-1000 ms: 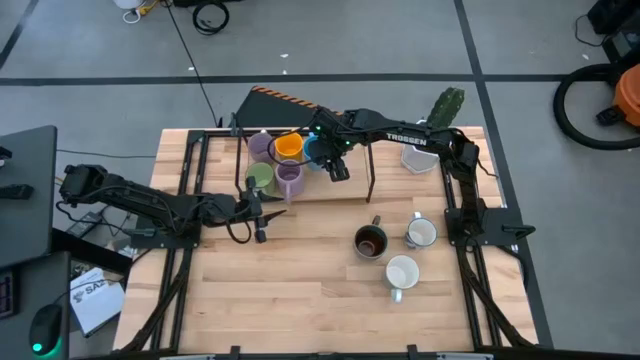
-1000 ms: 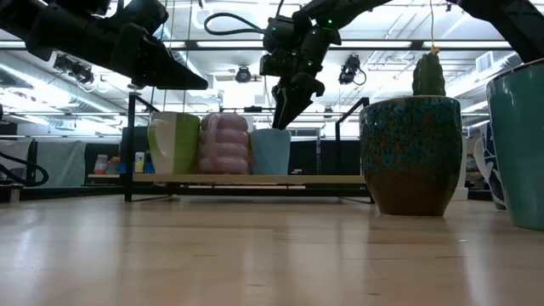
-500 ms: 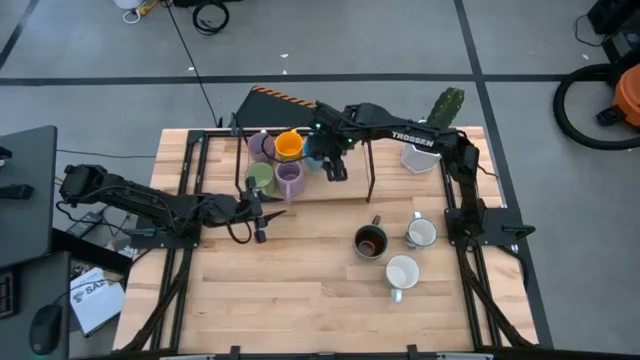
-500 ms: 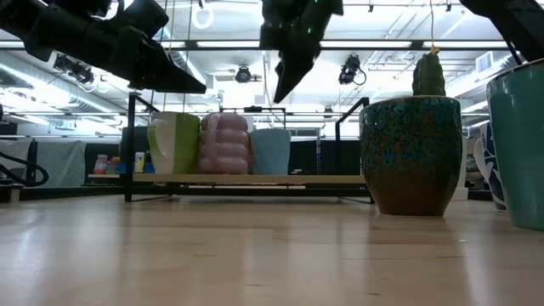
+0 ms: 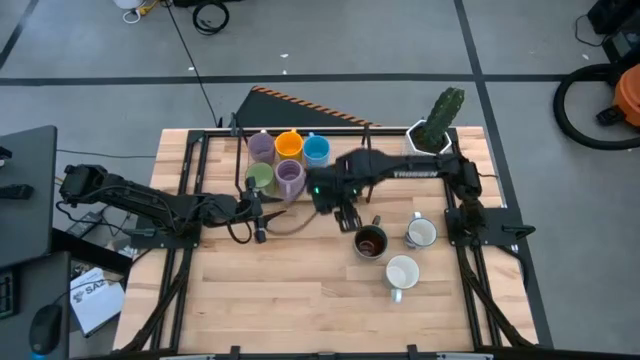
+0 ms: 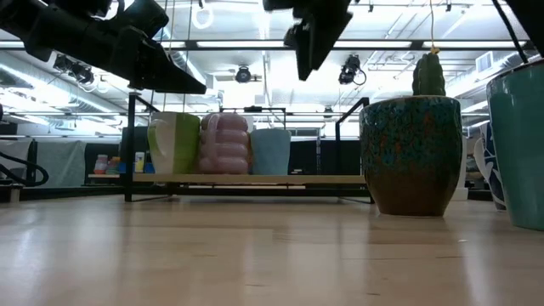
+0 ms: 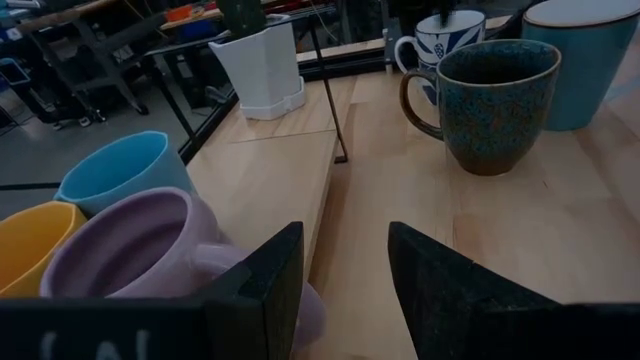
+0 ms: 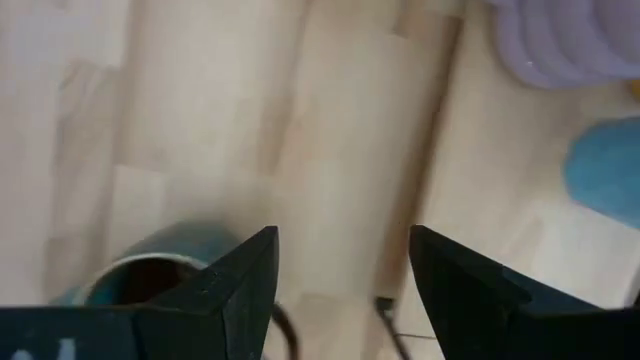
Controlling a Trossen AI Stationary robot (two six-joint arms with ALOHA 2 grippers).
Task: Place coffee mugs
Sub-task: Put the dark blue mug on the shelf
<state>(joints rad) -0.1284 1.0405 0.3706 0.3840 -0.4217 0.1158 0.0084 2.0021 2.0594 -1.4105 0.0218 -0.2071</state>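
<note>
Right gripper now beside brown mug

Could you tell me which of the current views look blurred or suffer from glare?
Right wrist view: motion-smeared, the dark brown mug and table soft. Low view: bright ceiling lights behind the right gripper leave it a silhouette. High view: even and sharp.

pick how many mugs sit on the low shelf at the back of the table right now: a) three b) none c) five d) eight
c: the high view shows five on the shelf: two purple mugs, an orange mug, a blue mug and a green mug.
</note>
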